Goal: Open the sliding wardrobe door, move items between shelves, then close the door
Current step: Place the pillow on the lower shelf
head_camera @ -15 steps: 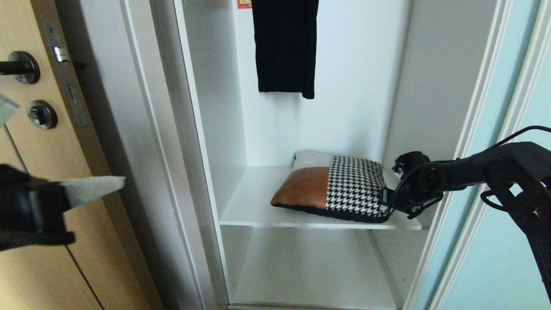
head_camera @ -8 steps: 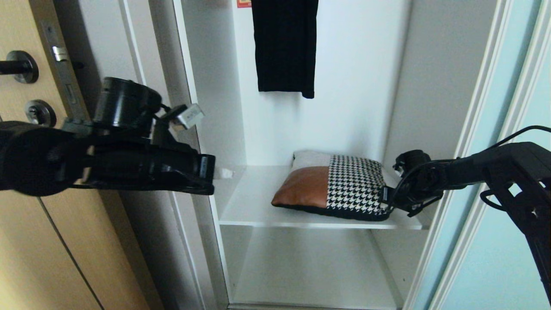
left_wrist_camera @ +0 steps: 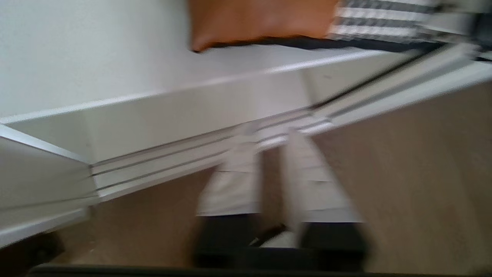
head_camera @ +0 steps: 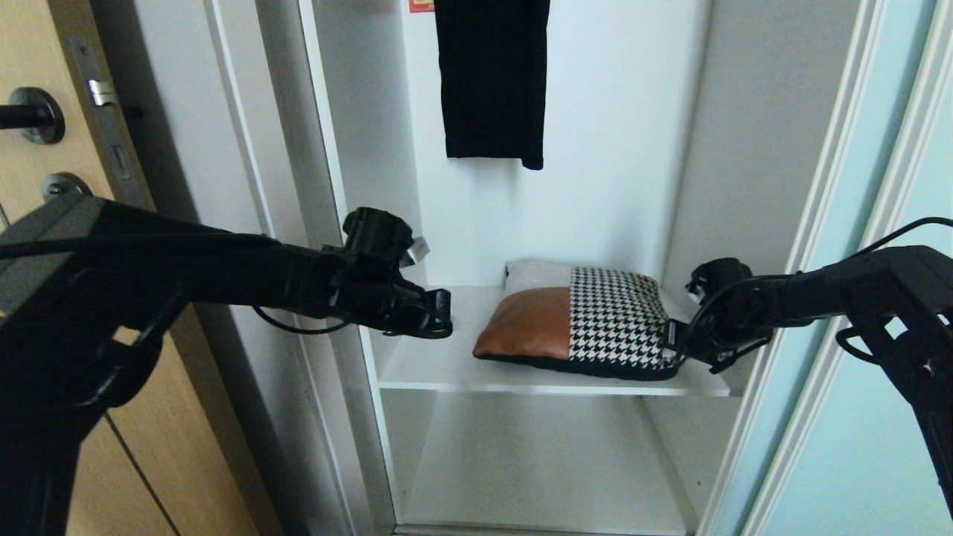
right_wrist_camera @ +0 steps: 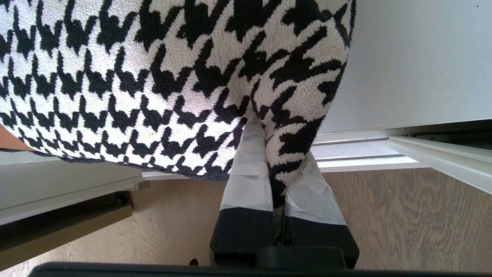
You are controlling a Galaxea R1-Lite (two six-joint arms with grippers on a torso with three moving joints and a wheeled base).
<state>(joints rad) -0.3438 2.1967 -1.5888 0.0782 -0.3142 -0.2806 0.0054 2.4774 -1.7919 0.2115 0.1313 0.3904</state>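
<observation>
Pinching the soft, light houndstooth cushion (head_camera: 577,321) at its right corner, the right gripper (head_camera: 672,344) is closed; left gripper (head_camera: 445,318), slightly parted and empty, is best placed on the brown left end.

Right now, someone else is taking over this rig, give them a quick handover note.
Right tool: shut on the bundle, pinching its houndstooth corner at the right end.
Left tool: at the shelf's left side, short of the bundle's brown end, holding nothing; fingers a narrow gap apart.
Bundle: lying on the middle shelf. Lower shelf is bare. A black garment hangs above.
Done: sliding door is open, pushed to the right.
Left: move the bundle to another shelf, let go, pull both arms out, slide the door shut.
</observation>
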